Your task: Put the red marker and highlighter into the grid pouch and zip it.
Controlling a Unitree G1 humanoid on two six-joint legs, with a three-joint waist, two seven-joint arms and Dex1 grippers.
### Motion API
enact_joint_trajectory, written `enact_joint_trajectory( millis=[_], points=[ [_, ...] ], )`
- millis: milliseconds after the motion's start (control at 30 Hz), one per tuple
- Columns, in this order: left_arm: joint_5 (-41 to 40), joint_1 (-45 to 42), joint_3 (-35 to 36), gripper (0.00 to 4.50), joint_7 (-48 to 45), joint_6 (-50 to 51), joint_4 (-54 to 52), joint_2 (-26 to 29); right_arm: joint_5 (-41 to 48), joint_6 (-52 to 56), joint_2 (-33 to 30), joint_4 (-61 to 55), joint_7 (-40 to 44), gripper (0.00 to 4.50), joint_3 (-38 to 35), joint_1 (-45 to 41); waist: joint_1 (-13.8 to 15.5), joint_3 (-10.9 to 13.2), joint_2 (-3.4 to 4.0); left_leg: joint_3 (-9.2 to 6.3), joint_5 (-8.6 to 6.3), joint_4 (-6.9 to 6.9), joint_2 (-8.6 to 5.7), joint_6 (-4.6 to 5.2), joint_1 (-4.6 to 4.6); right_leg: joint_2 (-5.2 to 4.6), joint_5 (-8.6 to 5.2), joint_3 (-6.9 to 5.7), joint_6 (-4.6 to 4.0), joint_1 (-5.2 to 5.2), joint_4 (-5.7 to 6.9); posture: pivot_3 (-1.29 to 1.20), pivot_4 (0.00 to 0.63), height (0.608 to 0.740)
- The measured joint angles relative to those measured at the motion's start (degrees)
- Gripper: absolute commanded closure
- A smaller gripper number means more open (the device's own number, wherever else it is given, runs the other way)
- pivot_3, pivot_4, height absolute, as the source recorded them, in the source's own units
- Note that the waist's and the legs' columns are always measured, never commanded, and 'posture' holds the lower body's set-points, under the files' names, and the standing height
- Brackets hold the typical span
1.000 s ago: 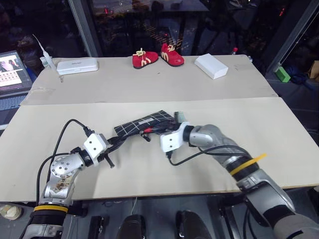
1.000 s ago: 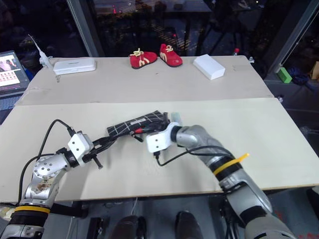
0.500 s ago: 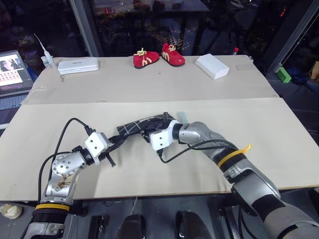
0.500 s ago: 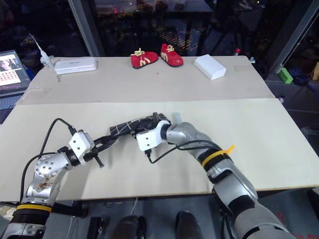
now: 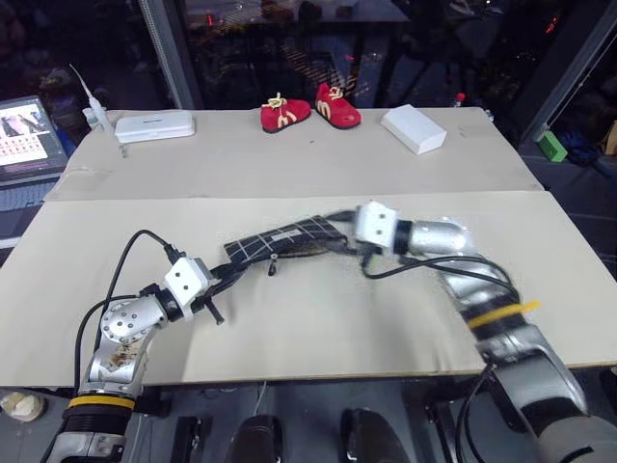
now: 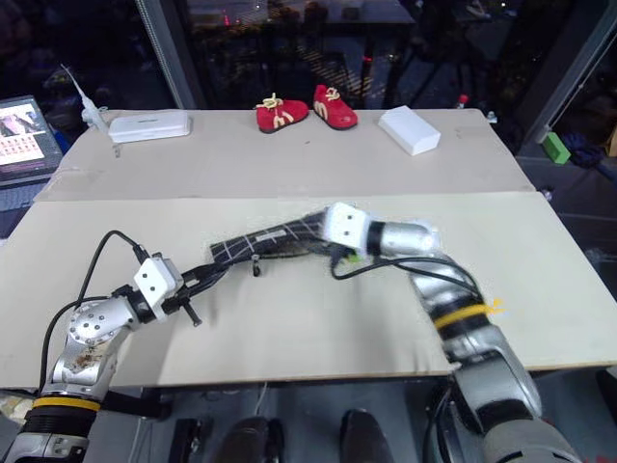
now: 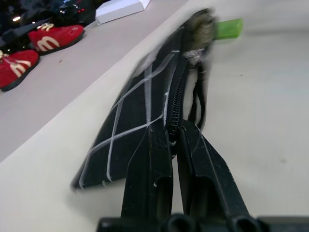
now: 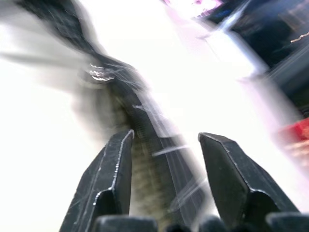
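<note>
Grid pouch [image 5: 284, 239] is held up over the near board, well in front of the red baby shoes [image 5: 308, 106]. Left gripper [image 7: 175, 140] is clenched on the pouch's near end at the zipper line. Right gripper [image 8: 164, 159] stands released over the pouch's far end, holding nothing. A pale-green highlighter [image 7: 228, 28] shows just past that far end; the red marker cannot be located. Recommendation: keep the left clamp steady as anchor, and confirm both pens are inside before drawing the pull cord [image 5: 274, 264]

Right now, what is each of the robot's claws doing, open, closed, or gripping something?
Left gripper: shut on the grid pouch, at its near end.
Right gripper: open, holding nothing, the pouch just beyond its fingers.
</note>
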Motion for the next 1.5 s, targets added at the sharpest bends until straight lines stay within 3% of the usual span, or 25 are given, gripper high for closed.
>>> enact_joint_trajectory(
  millis=[167, 300, 533, 1000, 1267, 1500],
  points=[
    [0.0, 0.3, 0.1, 4.50, 0.3, 0.0, -0.1, -0.1, 2.5, 9.4, -0.1, -0.5, -5.2, 2.05, -5.5, -0.7, -0.3, 0.0, 0.00, 0.09, 0.00, 0.00, 0.00, -0.01, 0.31, 0.08, 0.03, 0.02, -0.09, 0.13, 0.04, 0.00, 0.150, 0.740],
    [0.0, 0.8, 0.1, 4.50, 0.6, 0.0, -0.4, -0.2, -5.0, 14.1, 3.9, 10.8, -21.7, 2.05, -7.1, -5.0, -0.3, 0.0, -0.01, 0.17, 0.00, -0.01, -0.03, -0.03, 0.28, 0.06, 0.02, 0.04, -0.10, 0.11, 0.06, 0.00, 0.150, 0.740],
    [0.0, 1.1, 0.2, 4.50, 1.0, 0.0, -0.6, -0.1, -6.1, 24.4, 9.9, 18.0, -32.7, 2.05, -10.7, -6.9, -0.2, 0.0, 0.00, 0.17, 0.03, -0.01, -0.04, -0.06, -0.08, 0.05, 0.03, 0.03, -0.09, -0.17, 0.03, 0.00, 0.150, 0.740],
    [0.0, 2.9, 0.5, 4.50, 2.3, -0.1, -1.9, -0.1, -8.8, 32.6, 15.1, 14.6, -33.9, 2.05, -6.8, -7.1, -0.7, 0.0, 0.00, 0.12, 0.02, -0.01, -0.02, -0.04, -0.06, 0.05, 0.03, 0.03, -0.09, -0.16, 0.04, 0.00, 0.150, 0.740],
    [0.0, 3.5, 0.6, 4.50, 3.3, -0.1, -2.4, -0.1, -13.1, 34.3, 15.2, 10.8, -34.4, 2.05, -1.8, -4.9, -0.6, 0.0, 0.00, 0.10, 0.02, -0.01, -0.03, -0.04, -0.04, 0.05, 0.03, 0.01, -0.09, -0.13, 0.03, 0.00, 0.150, 0.740],
    [0.0, 3.9, 0.9, 4.50, 3.7, -0.1, -2.5, -0.1, -14.3, 34.6, 16.1, 7.8, -36.0, 2.05, -2.0, -2.8, -0.5, 0.0, -0.01, 0.09, 0.02, -0.01, -0.03, -0.04, -0.02, 0.05, 0.03, 0.01, -0.08, -0.10, 0.04, 0.00, 0.150, 0.740]
  ],
)
